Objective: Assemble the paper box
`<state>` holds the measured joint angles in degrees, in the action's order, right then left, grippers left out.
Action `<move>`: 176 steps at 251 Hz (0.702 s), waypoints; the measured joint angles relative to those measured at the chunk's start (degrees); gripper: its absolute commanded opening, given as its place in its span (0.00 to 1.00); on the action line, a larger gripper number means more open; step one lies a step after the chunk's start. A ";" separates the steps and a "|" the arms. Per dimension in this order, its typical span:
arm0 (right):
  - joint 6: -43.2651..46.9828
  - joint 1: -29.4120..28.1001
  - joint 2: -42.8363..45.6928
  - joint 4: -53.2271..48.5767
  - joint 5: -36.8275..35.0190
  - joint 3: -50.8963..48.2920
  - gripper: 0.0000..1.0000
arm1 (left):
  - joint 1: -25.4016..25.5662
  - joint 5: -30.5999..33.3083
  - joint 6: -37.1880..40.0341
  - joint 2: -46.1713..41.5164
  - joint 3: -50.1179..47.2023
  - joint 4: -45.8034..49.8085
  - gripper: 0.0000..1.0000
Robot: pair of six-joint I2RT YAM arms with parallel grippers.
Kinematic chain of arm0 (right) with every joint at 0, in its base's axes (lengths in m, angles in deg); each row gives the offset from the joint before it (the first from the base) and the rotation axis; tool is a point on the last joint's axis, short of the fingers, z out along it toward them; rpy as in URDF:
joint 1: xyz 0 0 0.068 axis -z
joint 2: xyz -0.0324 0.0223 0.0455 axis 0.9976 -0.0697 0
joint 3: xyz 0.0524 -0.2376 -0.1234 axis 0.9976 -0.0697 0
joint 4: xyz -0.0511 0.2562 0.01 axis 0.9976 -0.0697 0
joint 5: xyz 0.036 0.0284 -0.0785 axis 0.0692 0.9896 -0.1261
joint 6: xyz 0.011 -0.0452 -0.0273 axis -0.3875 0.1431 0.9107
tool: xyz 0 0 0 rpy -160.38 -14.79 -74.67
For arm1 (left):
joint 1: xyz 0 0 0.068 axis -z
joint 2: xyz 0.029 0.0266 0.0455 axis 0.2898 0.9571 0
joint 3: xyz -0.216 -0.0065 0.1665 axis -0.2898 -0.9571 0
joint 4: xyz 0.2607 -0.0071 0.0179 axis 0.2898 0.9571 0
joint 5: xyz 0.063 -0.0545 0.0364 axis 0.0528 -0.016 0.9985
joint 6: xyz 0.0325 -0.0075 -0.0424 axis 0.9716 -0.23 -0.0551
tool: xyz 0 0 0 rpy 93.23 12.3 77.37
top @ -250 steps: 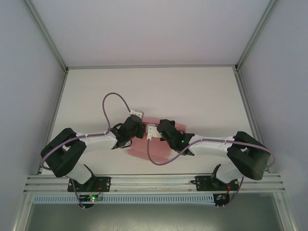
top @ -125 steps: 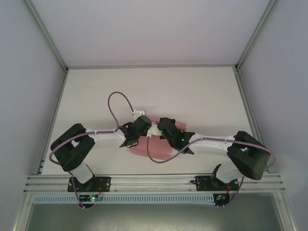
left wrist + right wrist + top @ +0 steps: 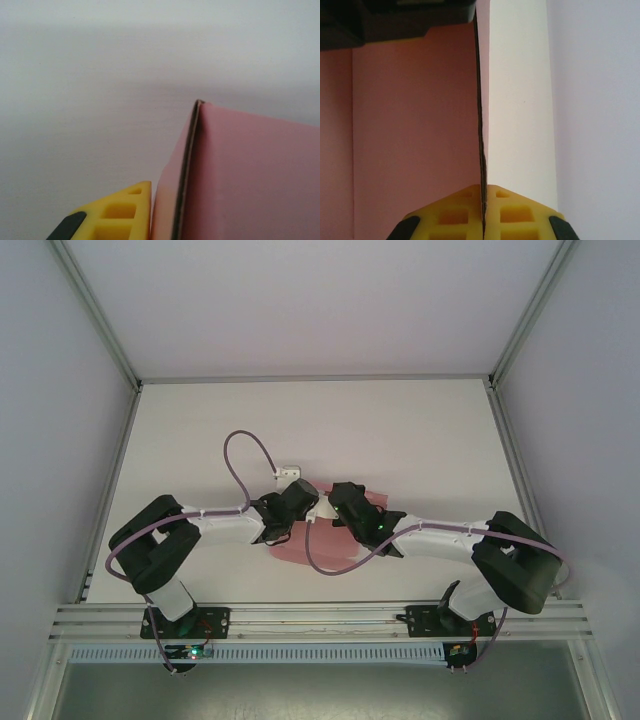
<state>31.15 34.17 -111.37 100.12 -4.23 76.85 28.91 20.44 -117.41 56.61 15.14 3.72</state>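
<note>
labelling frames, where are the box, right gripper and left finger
box (image 3: 415, 125), right wrist view, pink panel
right gripper (image 3: 483, 200), right wrist view, between its fingertips
left finger (image 3: 127, 222), left wrist view, yellow pad

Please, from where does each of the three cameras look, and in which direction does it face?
Top external: fixed above and behind the arm bases, facing down on the table; left arm and right arm show, wrists close together over the pink paper box.
Left wrist: on the left arm, facing past one yellow finger at an upright pink card wall and the table beyond.
Right wrist: on the right arm, facing along the right gripper, shut on a card edge.
Shared: every view sees the paper box.
</note>
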 measured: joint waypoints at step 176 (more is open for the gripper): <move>-11.30 3.74 23.04 -5.03 20.90 0.20 0.98 | -5.64 -3.48 13.44 -26.80 -13.55 -3.91 0.00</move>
<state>19.85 37.91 -88.33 95.09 16.66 77.05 23.27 16.96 -103.96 29.82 1.59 -0.19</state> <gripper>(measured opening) 0.977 0.106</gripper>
